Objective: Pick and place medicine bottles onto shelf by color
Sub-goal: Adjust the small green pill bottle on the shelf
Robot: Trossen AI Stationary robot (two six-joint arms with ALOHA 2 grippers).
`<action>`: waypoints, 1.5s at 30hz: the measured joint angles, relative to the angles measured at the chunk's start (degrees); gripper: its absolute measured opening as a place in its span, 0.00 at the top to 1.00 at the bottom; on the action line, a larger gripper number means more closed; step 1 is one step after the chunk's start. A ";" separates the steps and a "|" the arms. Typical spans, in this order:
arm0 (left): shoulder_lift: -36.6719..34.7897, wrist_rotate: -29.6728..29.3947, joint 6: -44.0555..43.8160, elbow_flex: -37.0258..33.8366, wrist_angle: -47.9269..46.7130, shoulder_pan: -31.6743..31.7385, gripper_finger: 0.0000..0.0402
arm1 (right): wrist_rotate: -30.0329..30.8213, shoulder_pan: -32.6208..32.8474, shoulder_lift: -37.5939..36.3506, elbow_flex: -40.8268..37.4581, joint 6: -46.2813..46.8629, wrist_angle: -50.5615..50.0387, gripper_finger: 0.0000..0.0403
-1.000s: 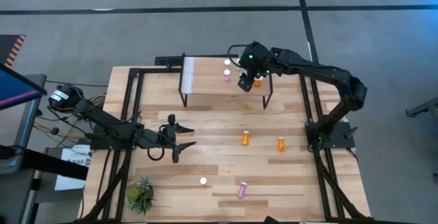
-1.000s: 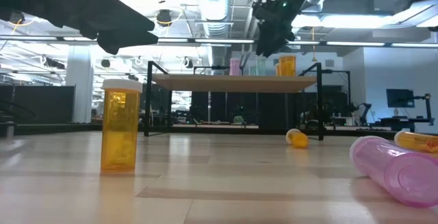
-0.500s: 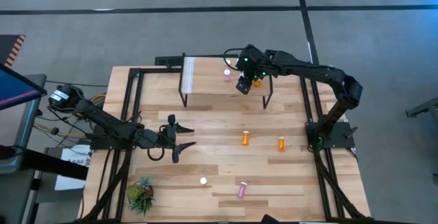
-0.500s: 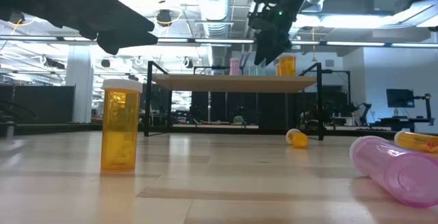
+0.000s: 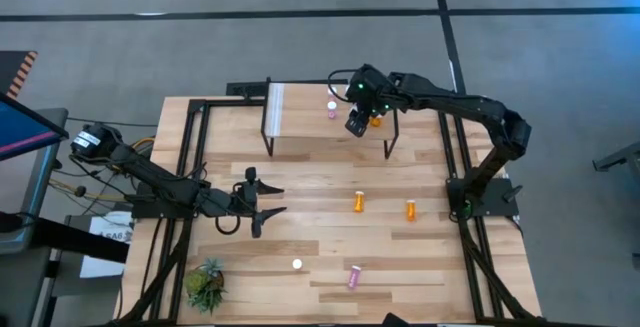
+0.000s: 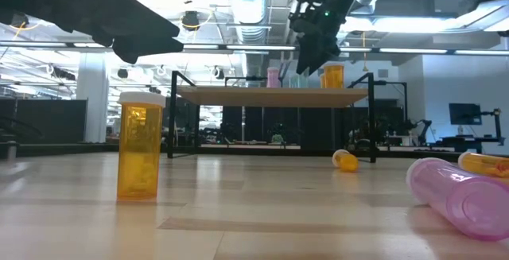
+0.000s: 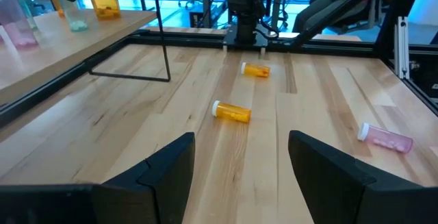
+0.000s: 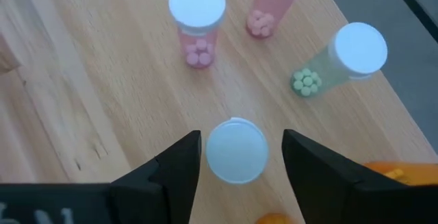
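Observation:
My right gripper (image 5: 357, 124) hangs open above the shelf (image 5: 300, 119), pointing steeply down. In the right wrist view its fingers stand on either side of one medicine bottle's white cap (image 8: 236, 150), with a gap showing on one side. That bottle's body is hidden under the cap. Two pink bottles (image 8: 197, 25), a teal one (image 8: 342, 58) and two orange ones (image 8: 391, 172) stand upright on the shelf around it. My left gripper (image 5: 262, 203) waits open above the table's left middle, with nothing between its fingers.
Two orange bottles (image 5: 359, 201) (image 5: 410, 208) and a pink one (image 5: 354, 276) lie on their sides on the tabletop. A larger orange bottle (image 6: 139, 153) stands upright near the front. A small green plant (image 5: 205, 285) sits at the front left corner. Black frame rails (image 5: 185, 167) border the table.
My right gripper has sunk a little toward the shelf top, then kept still. The bottles have not moved.

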 joint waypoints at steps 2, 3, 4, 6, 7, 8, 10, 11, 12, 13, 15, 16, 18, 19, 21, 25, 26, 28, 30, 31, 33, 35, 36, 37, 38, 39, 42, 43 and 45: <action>0.00 0.00 0.00 0.00 0.00 0.00 0.44 | 0.00 -0.02 0.00 0.00 0.00 0.04 0.46; 0.00 0.00 0.00 0.00 0.00 0.00 0.44 | 0.00 -0.01 0.00 0.00 -0.02 0.02 0.48; 0.00 0.00 0.00 0.00 0.00 0.00 0.44 | 0.00 -0.02 0.00 0.00 -0.04 0.00 0.49; 0.00 0.00 0.00 0.00 0.00 0.00 0.44 | 0.00 -0.02 0.00 0.00 -0.28 0.02 0.52; 0.00 0.00 0.00 0.00 0.00 0.00 0.44 | 0.00 -0.02 0.00 0.00 -0.31 0.02 0.53; 0.00 0.00 0.00 0.00 0.00 0.00 0.44 | 0.00 -0.02 0.00 0.00 -0.31 0.00 0.55; 0.00 0.00 0.00 0.00 0.00 0.00 0.44 | -0.02 -0.02 0.00 0.00 -0.31 0.02 0.58; 0.00 0.00 0.00 0.00 -0.01 0.00 0.44 | -0.02 -0.02 0.00 0.00 -0.31 0.02 0.59; 0.00 0.00 0.00 0.00 0.00 0.00 0.44 | -0.02 -0.02 0.00 0.00 -0.33 0.03 0.60; 0.00 0.00 0.00 0.00 0.00 0.00 0.44 | -0.03 -0.02 0.00 0.00 -0.33 0.08 0.61; 0.00 0.00 0.00 0.00 0.00 0.00 0.44 | -0.04 -0.02 0.00 0.00 -0.35 0.38 0.63; 0.00 0.00 0.00 0.00 0.00 0.00 0.44 | -0.05 -0.02 0.00 0.00 -0.38 0.65 0.63; 0.00 0.00 0.00 0.00 0.00 0.00 0.44 | -0.07 -0.02 0.00 0.00 -0.50 1.23 0.64; 0.00 0.00 0.00 0.00 0.00 0.00 0.44 | -0.07 -0.02 0.00 0.00 -0.52 1.69 0.65; 0.00 -0.02 0.00 0.00 0.00 0.00 0.44 | -0.07 -0.02 0.00 0.16 -0.60 2.14 0.65; 0.00 -0.02 0.00 0.00 0.00 0.00 0.44 | -0.09 -0.09 0.00 1.32 -0.87 2.94 0.64; 0.00 -0.01 0.00 0.00 0.00 0.00 0.44 | -0.08 -0.09 0.00 1.61 -0.92 3.09 0.64; 0.00 -0.02 0.00 0.00 0.00 0.00 0.44 | -0.09 -0.09 0.00 2.20 -0.94 3.17 0.64; 0.00 0.00 0.00 0.00 0.00 0.00 0.44 | -0.07 -0.09 0.00 2.49 -1.08 3.43 0.64; 0.00 -0.01 0.00 0.00 0.00 0.00 0.44 | -0.07 -0.09 0.00 2.49 -1.18 3.34 0.64; 0.00 -0.02 -0.02 0.00 0.00 0.00 0.44 | -0.07 -0.09 0.04 2.49 -1.35 3.17 0.64; 0.00 -0.01 -0.02 0.00 0.01 0.00 0.44 | -0.07 -0.09 0.32 2.49 -1.38 3.43 0.64; 0.00 0.00 -0.02 0.00 0.01 0.00 0.44 | -0.07 -0.09 0.50 2.49 -1.36 3.35 0.63; 0.00 -0.02 -0.02 0.00 0.03 0.00 0.44 | -0.03 -0.09 0.58 2.47 -1.19 2.98 0.63; 0.00 -0.02 -0.02 0.00 0.04 0.00 0.44 | -0.01 -0.14 0.59 2.45 -1.16 2.87 0.63; 0.00 -0.02 -0.02 0.00 0.04 0.02 0.44 | 0.02 -0.25 0.54 2.46 -1.13 3.25 0.63; 0.00 -0.02 -0.04 0.00 0.07 0.00 0.44 | 0.07 -0.46 0.51 2.47 -0.57 3.17 0.62; 0.00 -0.02 -0.04 0.00 0.06 0.00 0.44 | 0.07 -0.48 0.52 2.47 -0.22 3.10 0.62; 0.00 -0.02 -0.07 0.00 0.07 0.00 0.44 | 0.20 -0.50 0.52 2.47 0.03 3.29 0.62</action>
